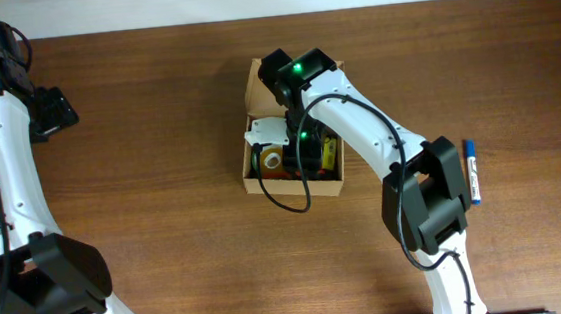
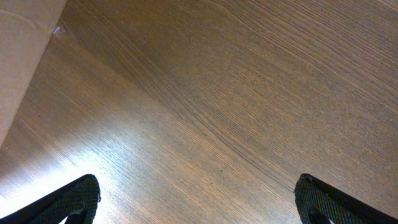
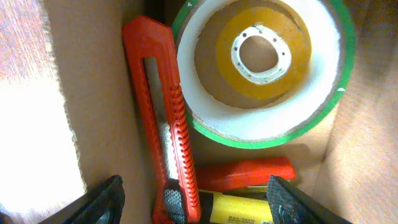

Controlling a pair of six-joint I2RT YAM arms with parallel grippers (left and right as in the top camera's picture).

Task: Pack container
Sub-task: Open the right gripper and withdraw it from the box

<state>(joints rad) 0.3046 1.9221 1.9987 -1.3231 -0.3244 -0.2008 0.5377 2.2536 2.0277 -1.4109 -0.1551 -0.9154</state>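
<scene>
The tan cardboard container (image 1: 294, 184) stands open at the table's middle, its flap lid (image 1: 253, 85) raised at the far side. My right gripper (image 1: 298, 148) is down inside it, open and empty (image 3: 196, 205). The right wrist view shows the container's wall (image 3: 367, 124), a red utility knife (image 3: 165, 118), a green-edged tape roll (image 3: 261, 62), a red flat item (image 3: 245, 173) and a yellow item (image 3: 239, 210). The knife's end lies between my wide-apart fingers. My left gripper (image 1: 56, 108) is far off at the table's back left, open and empty (image 2: 199, 202) over bare wood.
A blue pen (image 1: 471, 172) lies on the table to the right of the container, beside my right arm's elbow. The table's back edge runs close behind my left gripper, and a pale surface (image 2: 18, 56) beyond it shows in the left wrist view.
</scene>
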